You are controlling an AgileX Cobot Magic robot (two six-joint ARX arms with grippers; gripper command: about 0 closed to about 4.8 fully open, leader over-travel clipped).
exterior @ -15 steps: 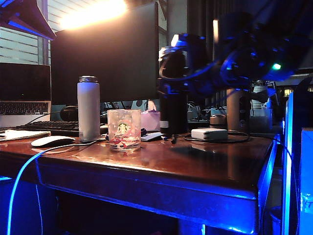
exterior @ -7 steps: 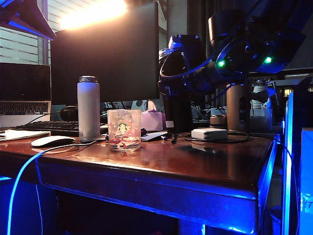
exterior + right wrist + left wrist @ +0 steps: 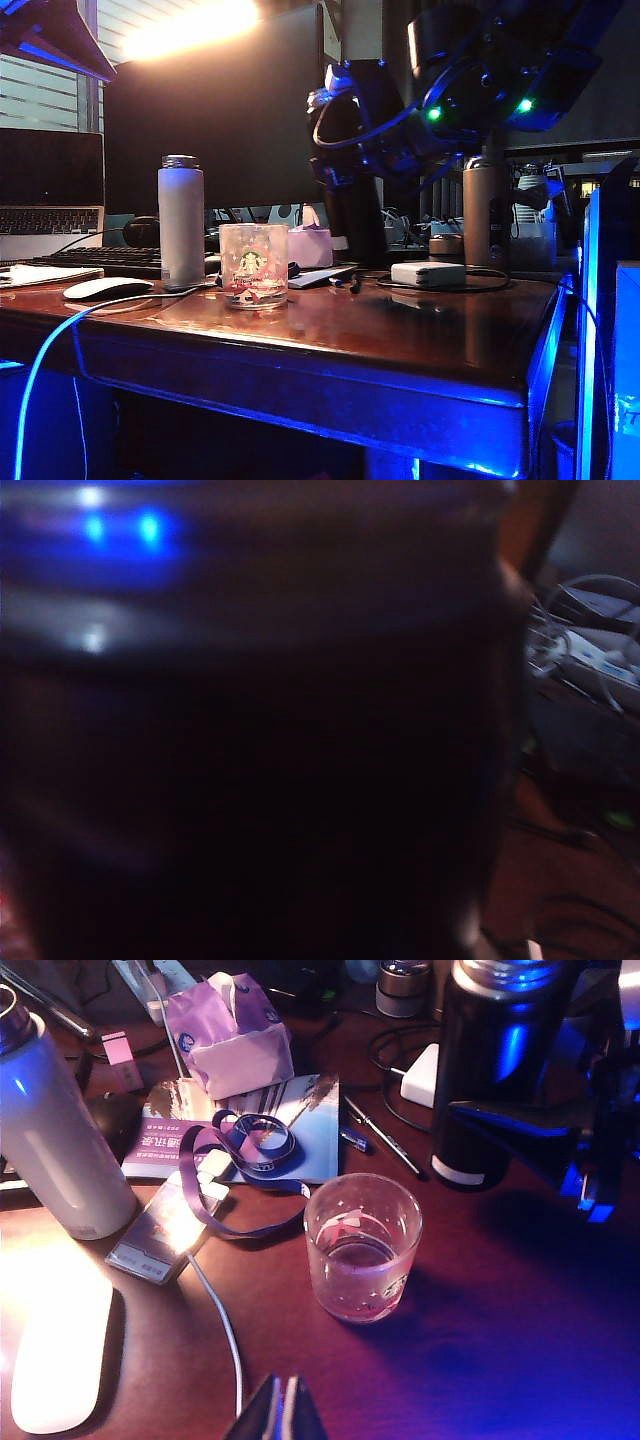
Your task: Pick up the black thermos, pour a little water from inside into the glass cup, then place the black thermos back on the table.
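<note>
Right of glass cup [image 3: 362, 1247] | right gripper [image 3: 350, 165] clamps black thermos [image 3: 492, 1070] | left gripper [image 3: 282, 1415] closed, well away from cup | advise slow tilt, rim over cup.

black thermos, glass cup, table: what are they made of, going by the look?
Black thermos: probably metal, dark glossy coat, bare silver threaded rim, sharp blue glints.
Glass cup: clear glass; the water and table show through, printed logo.
Table: looks like varnished reddish-brown wood, mirror-like reflections; could be veneer.
</note>
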